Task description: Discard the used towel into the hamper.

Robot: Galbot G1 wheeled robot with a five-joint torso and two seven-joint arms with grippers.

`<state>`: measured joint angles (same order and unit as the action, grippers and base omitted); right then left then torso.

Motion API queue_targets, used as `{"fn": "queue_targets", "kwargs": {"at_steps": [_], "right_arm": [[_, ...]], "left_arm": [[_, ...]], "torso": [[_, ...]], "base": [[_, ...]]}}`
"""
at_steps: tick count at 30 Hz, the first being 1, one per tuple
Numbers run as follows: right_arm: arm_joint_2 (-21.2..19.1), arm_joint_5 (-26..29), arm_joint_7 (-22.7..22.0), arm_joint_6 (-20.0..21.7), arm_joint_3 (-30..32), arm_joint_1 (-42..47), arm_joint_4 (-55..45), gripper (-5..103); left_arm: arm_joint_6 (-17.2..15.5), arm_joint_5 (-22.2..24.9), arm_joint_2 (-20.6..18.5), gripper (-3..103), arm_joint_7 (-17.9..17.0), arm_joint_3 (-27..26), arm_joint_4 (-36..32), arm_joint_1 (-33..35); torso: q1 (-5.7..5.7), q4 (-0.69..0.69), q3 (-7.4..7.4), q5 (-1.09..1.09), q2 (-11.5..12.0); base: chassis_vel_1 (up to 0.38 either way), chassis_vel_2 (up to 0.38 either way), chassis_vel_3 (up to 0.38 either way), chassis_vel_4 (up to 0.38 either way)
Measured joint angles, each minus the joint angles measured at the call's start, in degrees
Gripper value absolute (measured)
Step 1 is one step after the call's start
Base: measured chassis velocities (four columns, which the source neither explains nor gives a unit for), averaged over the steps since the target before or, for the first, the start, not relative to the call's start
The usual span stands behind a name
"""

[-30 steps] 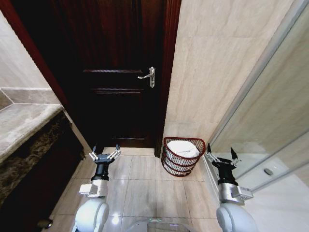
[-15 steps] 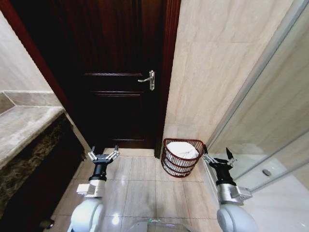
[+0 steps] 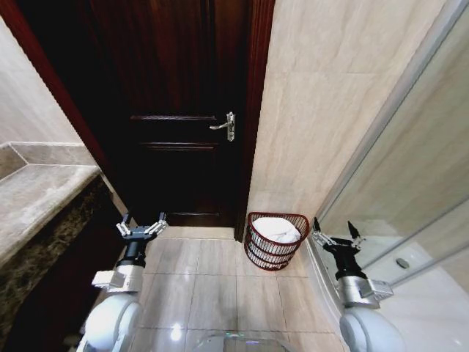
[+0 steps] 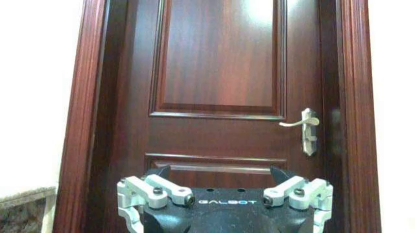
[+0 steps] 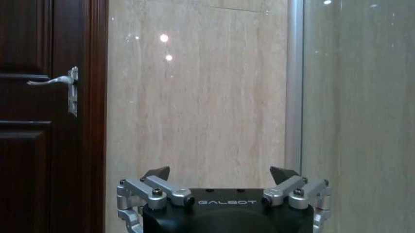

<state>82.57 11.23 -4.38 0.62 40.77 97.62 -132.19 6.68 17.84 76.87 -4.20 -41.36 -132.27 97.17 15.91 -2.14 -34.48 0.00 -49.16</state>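
The hamper (image 3: 276, 240), a dark reddish-brown wire basket, stands on the tiled floor against the beige wall, just right of the door. A white towel (image 3: 279, 228) lies inside it. My left gripper (image 3: 141, 224) is open and empty, low at the left in front of the door. At the right, beside the hamper and the glass partition, my right gripper (image 3: 335, 229) also stands open with nothing in it. The left wrist view has the left gripper (image 4: 220, 171) facing the door, and the right gripper (image 5: 220, 171) faces the beige wall in the right wrist view.
A dark wooden door (image 3: 183, 110) with a silver lever handle (image 3: 224, 125) is shut straight ahead. A stone counter (image 3: 37, 198) runs along the left. A glass shower partition (image 3: 410, 191) closes off the right. Glossy floor tiles (image 3: 212, 279) lie between my arms.
The head view has shifted, so door and hamper sit slightly lower. My left arm has moved outward to the left. The towel stays in the hamper.
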Motion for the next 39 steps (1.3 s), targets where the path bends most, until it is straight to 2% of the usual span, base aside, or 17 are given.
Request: {"fn": "queue_targets", "kwargs": {"at_steps": [20,39], "right_arm": [[0.18,0.0,-0.27,0.3,-0.62,1.06,-1.6,100],[0.0,-0.26,-1.82,2.42,-2.56,0.18,-3.32,100]], "left_arm": [[-0.13,-1.05,0.82,100,0.5,0.71,-0.32,0.5],[-0.61,-1.71,1.27,100,0.92,1.18,-1.17,0.58]], "torso": [[2.19,0.0,-2.78,0.0,-4.97],[4.59,0.0,-5.78,0.0,-10.36]], "base": [[0.0,0.0,0.0,0.0],[0.0,0.0,0.0,0.0]]}}
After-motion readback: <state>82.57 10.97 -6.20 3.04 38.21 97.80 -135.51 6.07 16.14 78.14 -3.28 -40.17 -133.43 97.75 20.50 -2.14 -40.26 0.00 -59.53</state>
